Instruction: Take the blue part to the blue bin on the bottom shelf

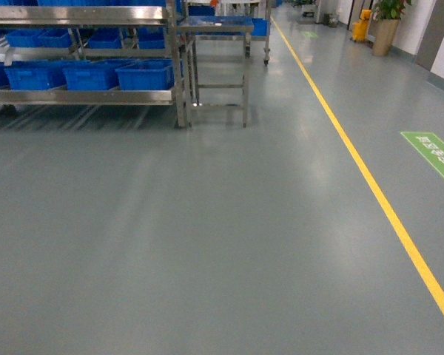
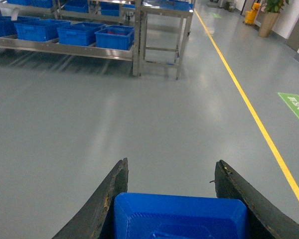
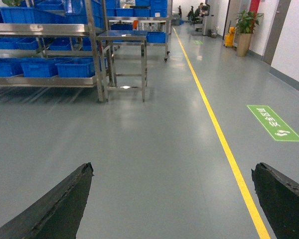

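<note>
Head view, floor [image 1: 207,244]: grey and glossy, filling the near field; neither arm is showing here.
Head view, yellow line [image 1: 370,181]: running from the lower right edge up toward the far aisle.
Head view, green floor sign [image 1: 433,155]: lying at the right edge, beyond the yellow line.
Head view, bottom shelf [image 1: 81,96]: sitting at upper left, a steel rail carrying a row of blue crates.
Head view, blue bin [image 1: 146,74]: standing at the right end of that row, beside the rack post; which crate is the target is probably this one, but the distance is making it hard to tell.
Head view, steel table [image 1: 218,55]: standing just right of the rack.
Left wrist view, left gripper [image 2: 172,177]: its two dark fingers [image 2: 112,199] are pressing against the sides of the blue part.
Left wrist view, blue part [image 2: 179,216]: sitting between the fingers at the bottom edge, held above the floor, well apart from the rack.
Left wrist view, rack: showing at upper left with the crates in a row.
Right wrist view, right gripper [image 3: 172,172]: its fingers are spreading wide, with only floor between them.
Right wrist view, potted plant [image 3: 245,30]: standing far off by the right wall.
</note>
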Available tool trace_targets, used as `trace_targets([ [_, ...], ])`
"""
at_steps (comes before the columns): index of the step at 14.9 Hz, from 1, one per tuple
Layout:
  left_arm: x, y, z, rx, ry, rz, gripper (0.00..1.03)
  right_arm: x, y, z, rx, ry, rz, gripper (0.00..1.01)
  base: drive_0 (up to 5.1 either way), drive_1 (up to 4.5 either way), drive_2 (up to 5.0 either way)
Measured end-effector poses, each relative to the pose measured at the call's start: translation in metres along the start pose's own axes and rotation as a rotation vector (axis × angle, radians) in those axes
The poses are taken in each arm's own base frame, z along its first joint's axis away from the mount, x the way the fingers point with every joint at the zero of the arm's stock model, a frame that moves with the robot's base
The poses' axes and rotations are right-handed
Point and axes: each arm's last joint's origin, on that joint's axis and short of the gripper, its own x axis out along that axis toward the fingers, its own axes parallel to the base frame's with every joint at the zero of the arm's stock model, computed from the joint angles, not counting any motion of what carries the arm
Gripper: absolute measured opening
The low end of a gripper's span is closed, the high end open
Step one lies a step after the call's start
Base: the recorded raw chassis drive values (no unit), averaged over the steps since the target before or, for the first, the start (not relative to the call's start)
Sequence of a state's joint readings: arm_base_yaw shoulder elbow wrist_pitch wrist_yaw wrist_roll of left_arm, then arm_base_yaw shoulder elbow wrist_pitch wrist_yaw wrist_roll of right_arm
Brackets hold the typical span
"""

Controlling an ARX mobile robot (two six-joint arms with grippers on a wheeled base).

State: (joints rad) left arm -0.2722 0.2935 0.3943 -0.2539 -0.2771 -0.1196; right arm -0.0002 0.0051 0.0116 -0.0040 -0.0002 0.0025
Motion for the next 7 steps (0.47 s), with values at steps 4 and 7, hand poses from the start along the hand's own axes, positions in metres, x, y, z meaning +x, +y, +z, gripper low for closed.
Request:
trace_targets([
  [4, -0.0002, 0.0000, 0.0002, -0.001, -0.002, 0.000, 0.43, 0.0000, 0.0000, -0.0002, 0.000, 0.002, 0.000, 0.98, 0.0, 4.16, -4.2],
  [7, -0.0001, 0.0000, 0.0001, 0.000, -0.001, -0.001, 0.43, 0.0000, 0.0000, 0.0000, 0.000, 0.000, 0.000, 0.98, 0.0, 4.15, -4.2],
])
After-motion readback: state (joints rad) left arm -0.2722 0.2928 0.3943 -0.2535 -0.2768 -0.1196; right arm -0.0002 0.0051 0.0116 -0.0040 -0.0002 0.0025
